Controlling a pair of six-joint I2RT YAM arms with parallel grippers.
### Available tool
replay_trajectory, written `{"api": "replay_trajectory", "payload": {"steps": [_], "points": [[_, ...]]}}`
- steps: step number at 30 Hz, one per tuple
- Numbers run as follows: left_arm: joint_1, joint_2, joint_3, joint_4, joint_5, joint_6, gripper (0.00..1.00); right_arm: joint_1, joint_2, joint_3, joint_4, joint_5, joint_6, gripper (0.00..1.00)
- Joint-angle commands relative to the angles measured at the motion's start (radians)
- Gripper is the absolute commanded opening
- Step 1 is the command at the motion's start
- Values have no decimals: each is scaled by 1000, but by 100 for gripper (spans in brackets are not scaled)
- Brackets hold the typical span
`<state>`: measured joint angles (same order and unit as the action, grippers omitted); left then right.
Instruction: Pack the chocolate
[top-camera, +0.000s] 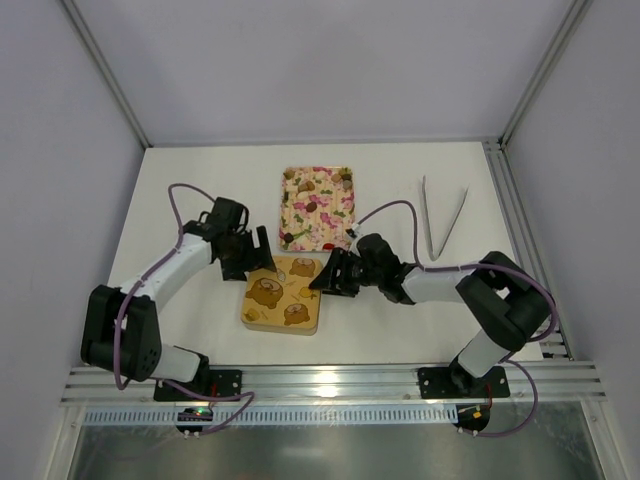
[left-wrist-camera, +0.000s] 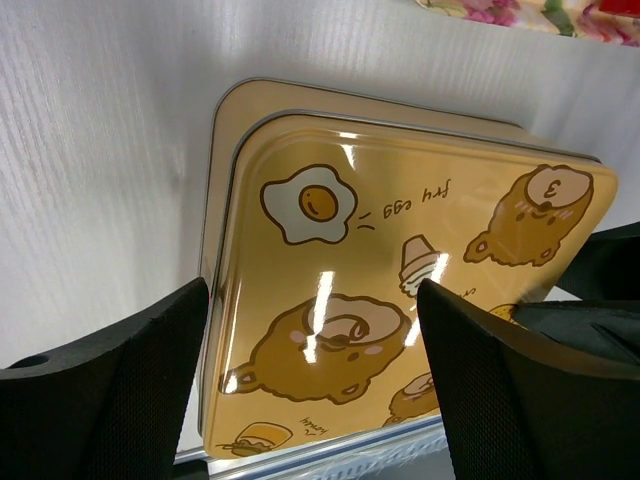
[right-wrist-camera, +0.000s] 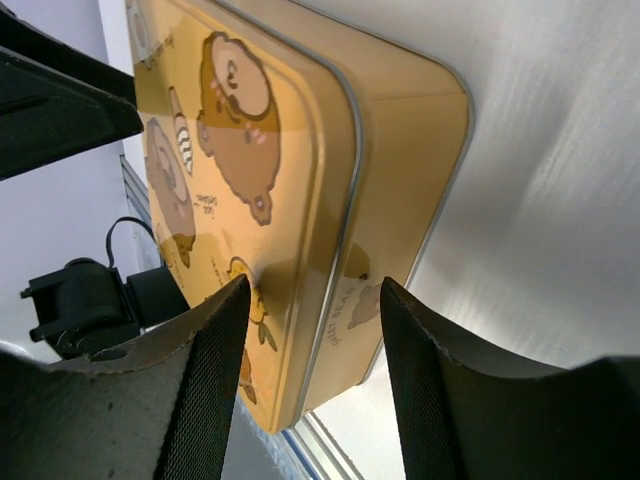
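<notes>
Chocolate tin looks broad and stiff — pinch its sides gently. Left fingers gape over the lid; right fingers straddle its edge — grip unclear.

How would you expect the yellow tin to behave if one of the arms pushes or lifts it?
The tin looks stiff: its pressed lid keeps crisp, even edges. The glossy surface shows strong glare, so a grip on it may well slip. Lying low and flat on the table, it should slide rather than tip when pushed.
</notes>
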<state>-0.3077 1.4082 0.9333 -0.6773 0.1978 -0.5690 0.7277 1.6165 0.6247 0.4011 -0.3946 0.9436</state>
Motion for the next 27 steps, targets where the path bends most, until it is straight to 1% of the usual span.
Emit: {"api": "replay_trajectory", "payload": {"steps": [1,5,12,13,15,18,23,27], "points": [[-7,24,13,-5,-27,-8,83,7,17,36,-27,19,-31,56],[-7,41,-8,4,-57,-32,83,7,23,41,-51,30,-34,50],[-13,83,-89,77,-41,-98,80,7,66,43,-67,22,-37,43],[-14,84,-100,85,-38,-104,80,7,69,41,-68,20,-39,40],[-18,86,-117,102,-38,-129,79,7,77,41,-73,22,-40,38],[-22,94,-142,125,-31,-147,76,6,77,40,-79,26,-42,32],[-65,81,-156,150,-44,-209,71,4,66,41,-97,37,-58,31],[-123,55,-156,168,-57,-275,70,-26,40,29,-125,36,-75,32]]}}
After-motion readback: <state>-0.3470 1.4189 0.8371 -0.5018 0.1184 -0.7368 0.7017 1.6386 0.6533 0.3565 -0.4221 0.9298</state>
